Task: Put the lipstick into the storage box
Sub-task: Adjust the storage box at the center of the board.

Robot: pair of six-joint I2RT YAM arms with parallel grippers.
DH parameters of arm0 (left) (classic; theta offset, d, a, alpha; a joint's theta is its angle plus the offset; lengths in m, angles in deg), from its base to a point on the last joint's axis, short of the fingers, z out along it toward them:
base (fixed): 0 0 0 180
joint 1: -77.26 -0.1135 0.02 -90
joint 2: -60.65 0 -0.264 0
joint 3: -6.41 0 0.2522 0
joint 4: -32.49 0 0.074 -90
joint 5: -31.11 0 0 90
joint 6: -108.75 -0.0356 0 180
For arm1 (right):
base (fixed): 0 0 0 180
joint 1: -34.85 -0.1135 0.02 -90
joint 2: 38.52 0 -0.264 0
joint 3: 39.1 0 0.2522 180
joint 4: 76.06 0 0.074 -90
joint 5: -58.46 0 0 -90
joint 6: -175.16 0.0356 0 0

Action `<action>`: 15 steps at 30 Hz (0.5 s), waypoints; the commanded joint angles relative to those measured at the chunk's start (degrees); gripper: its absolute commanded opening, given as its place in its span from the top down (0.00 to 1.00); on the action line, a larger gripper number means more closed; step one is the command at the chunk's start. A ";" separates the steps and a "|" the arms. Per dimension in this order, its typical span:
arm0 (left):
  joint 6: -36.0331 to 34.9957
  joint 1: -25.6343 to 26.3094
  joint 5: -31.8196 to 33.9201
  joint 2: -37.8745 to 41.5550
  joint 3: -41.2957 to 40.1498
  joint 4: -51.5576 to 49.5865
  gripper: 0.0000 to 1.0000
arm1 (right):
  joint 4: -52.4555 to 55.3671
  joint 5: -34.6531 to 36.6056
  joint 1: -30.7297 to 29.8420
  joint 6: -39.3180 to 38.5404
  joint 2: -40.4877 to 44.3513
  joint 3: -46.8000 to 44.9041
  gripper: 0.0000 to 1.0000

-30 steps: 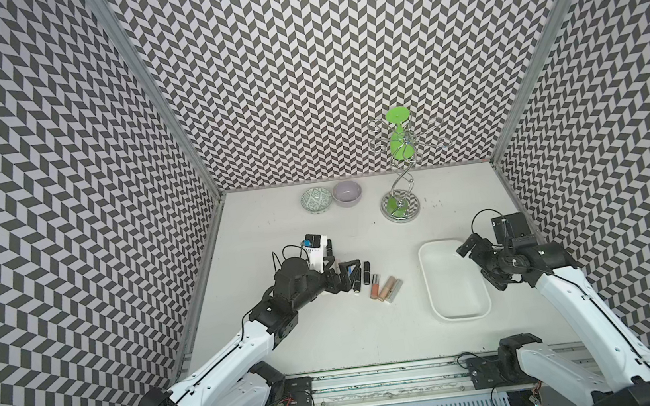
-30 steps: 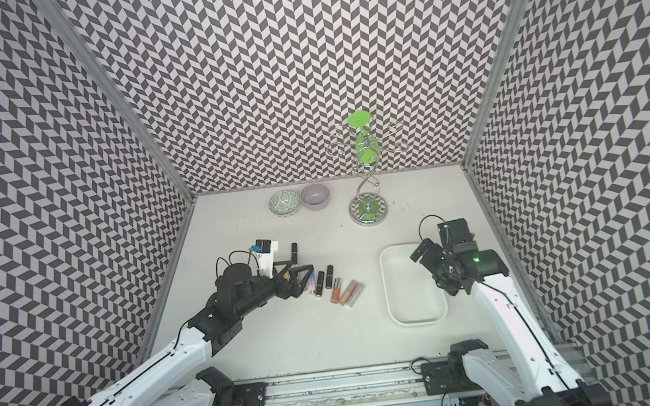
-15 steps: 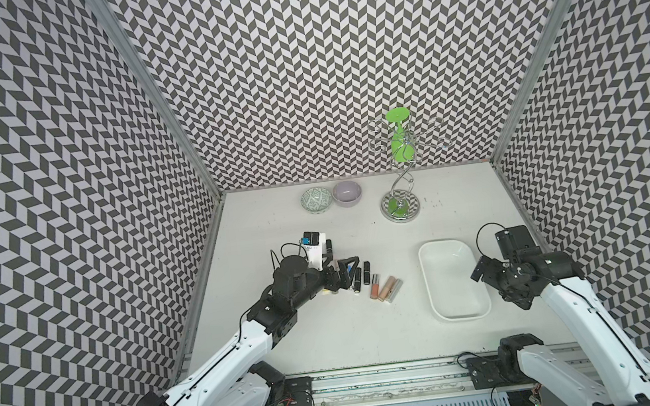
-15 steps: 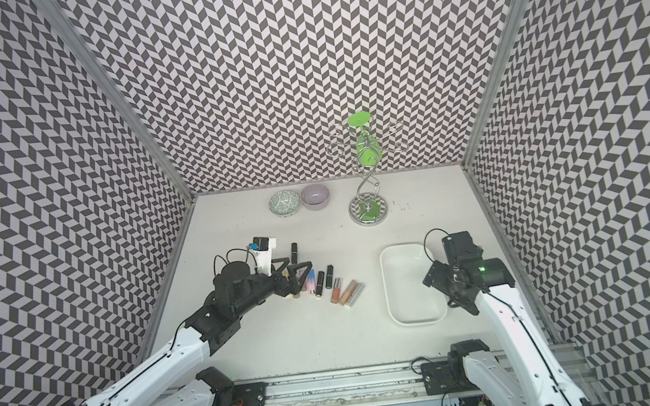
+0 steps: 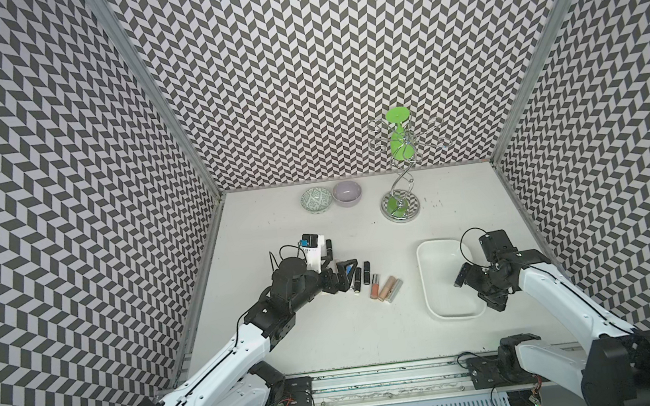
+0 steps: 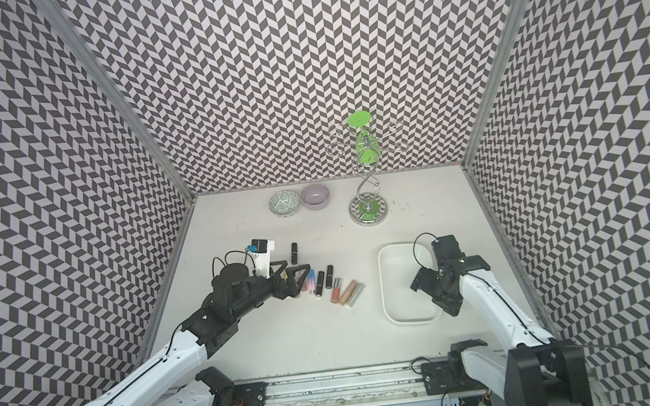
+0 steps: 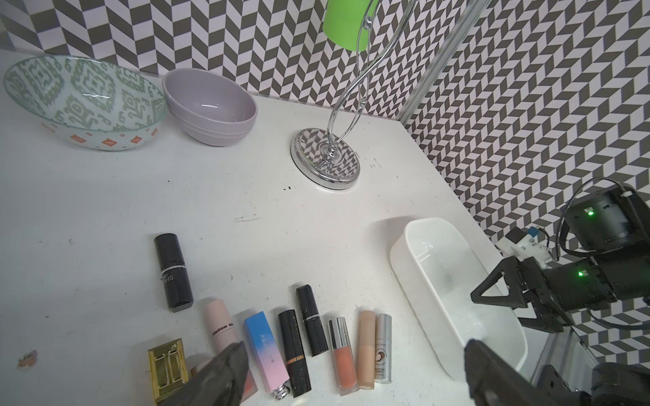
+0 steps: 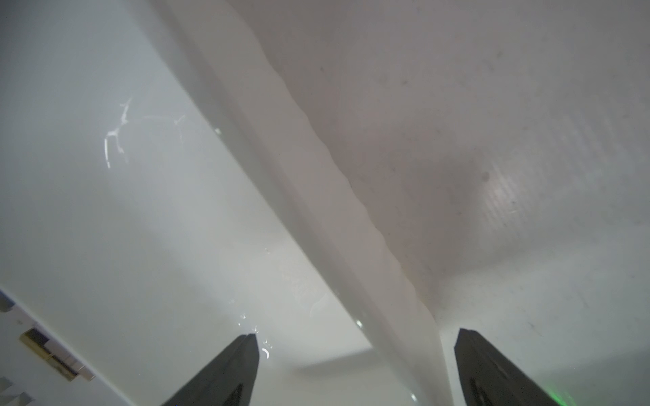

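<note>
**Step in hand.** The right jaws' reach for the storage box's wall, to shift the box. Nothing is picked up, and the storage box (image 5: 425,284) shows a bare floor in the left wrist view.

**Left jaws.** They are spread as wide as they go and hold nothing. They hang well above the left end of the row of lipsticks (image 6: 329,276) on the desk (image 6: 289,341). In the left wrist view the pink-and-blue lipstick (image 7: 266,351) and a black lipstick (image 7: 294,353) lie between the two fingertips (image 7: 228,369). A pale pink tube (image 7: 220,325) runs under one fingertip, and a gold case (image 7: 168,369) lies just outside it. Contact with any of them cannot be confirmed.

**Right jaws.** They stand apart and grip nothing. They straddle a long wall of the storage box (image 8: 316,218), one jaw inside and one outside over the desk. A gap shows on both sides of the wall. In my judgement they are placed to shift the box.

**Position of the box.** It sits well apart from the left jaws, beyond the far end of the row, on the robot's right.

**Next move.** The right jaws should close on the box's wall and move the box towards the lipsticks. Each lipstick's neighbours lie just beside it, so a wide closing on one could catch two at once. The carry of a lipstick must later clear the box's near wall.
</note>
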 commanded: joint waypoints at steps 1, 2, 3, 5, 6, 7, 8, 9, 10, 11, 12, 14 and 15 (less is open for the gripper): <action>-0.46 0.27 0.98 0.79 0.43 -1.22 0.01 | -5.41 -5.91 0.29 2.40 -1.08 -0.03 0.13; -0.48 0.27 1.07 0.78 0.40 -1.19 0.01 | -5.65 -5.43 0.24 2.58 -1.57 0.22 0.14; -0.45 0.31 1.18 0.70 0.50 -1.19 0.01 | -5.84 -4.61 0.24 2.92 -2.11 0.49 0.15; -0.53 0.27 1.24 0.46 0.52 -1.07 0.01 | -6.62 -4.30 0.32 3.99 -2.81 0.96 0.18; -0.53 0.27 1.18 0.30 0.61 -1.05 0.01 | -7.50 -4.61 0.48 5.00 -3.11 1.05 0.20; -0.53 0.27 1.17 0.20 0.53 -0.93 0.01 | -8.29 -5.00 0.54 5.97 -3.26 1.07 0.21; -0.39 0.27 1.18 0.01 0.69 -0.95 0.01 | -9.40 -5.55 0.66 7.25 -3.47 1.13 0.24; -0.36 0.27 1.25 -0.21 0.71 -0.88 0.01 | -10.68 -6.10 0.78 8.50 -3.80 1.13 0.26; -0.35 0.27 1.20 -0.41 0.87 -0.86 0.01 | -11.77 -6.54 0.91 9.59 -4.21 1.06 0.27; -0.27 0.27 1.09 -0.67 1.01 -0.81 0.01 | -13.16 -7.24 1.06 10.45 -4.87 1.06 0.30; -0.31 0.27 1.13 -0.83 1.09 -0.83 0.01 | -14.27 -7.78 1.25 11.22 -5.67 1.14 0.32; -0.31 0.27 1.15 -1.12 1.38 -0.90 0.01 | -16.05 -8.21 1.67 12.14 -7.33 1.49 0.35; -0.30 0.27 1.16 -1.31 1.53 -1.05 0.01 | -16.79 -8.37 2.02 12.57 -8.03 1.67 0.35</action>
